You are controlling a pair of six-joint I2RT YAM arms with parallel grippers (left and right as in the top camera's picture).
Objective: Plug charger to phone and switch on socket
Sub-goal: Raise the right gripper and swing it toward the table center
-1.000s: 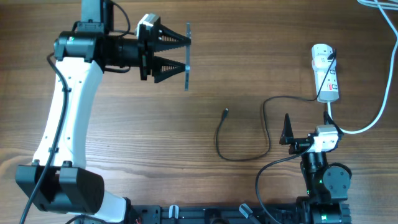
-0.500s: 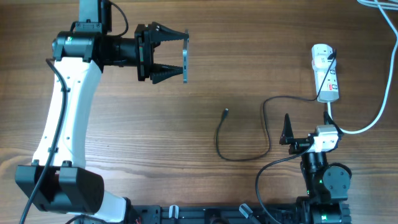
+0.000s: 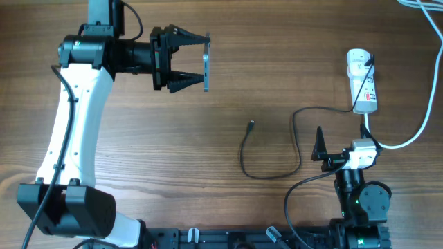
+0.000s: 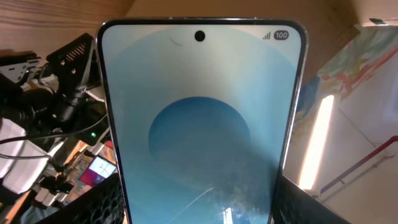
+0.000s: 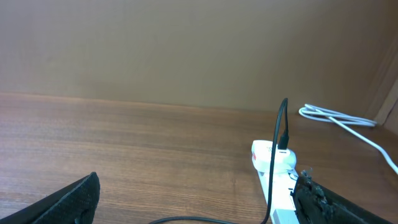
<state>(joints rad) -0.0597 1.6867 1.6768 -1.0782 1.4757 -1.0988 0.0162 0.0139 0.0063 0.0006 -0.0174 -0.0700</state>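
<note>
My left gripper (image 3: pixel 205 62) is shut on the phone (image 3: pixel 206 61), held edge-on above the table at the upper left. In the left wrist view the phone (image 4: pixel 199 124) fills the frame with its blue-green screen between the two fingers. The charger (image 3: pixel 271 174) is a thin black cable looping on the table, its free connector tip (image 3: pixel 251 125) lying at the centre. Its other end is plugged into the white socket (image 3: pixel 363 90) at the right, which also shows in the right wrist view (image 5: pixel 277 168). My right gripper (image 3: pixel 320 149) is open and empty, low at the right, below the socket.
A thick white cord (image 3: pixel 415 135) runs from the socket toward the table's right edge and up to the top right corner; it shows in the right wrist view (image 5: pixel 339 121). The arm bases stand along the front edge.
My left wrist has rolled with the phone in it, but the phone has stayed in the same place. The right arm and the cable have not moved.
</note>
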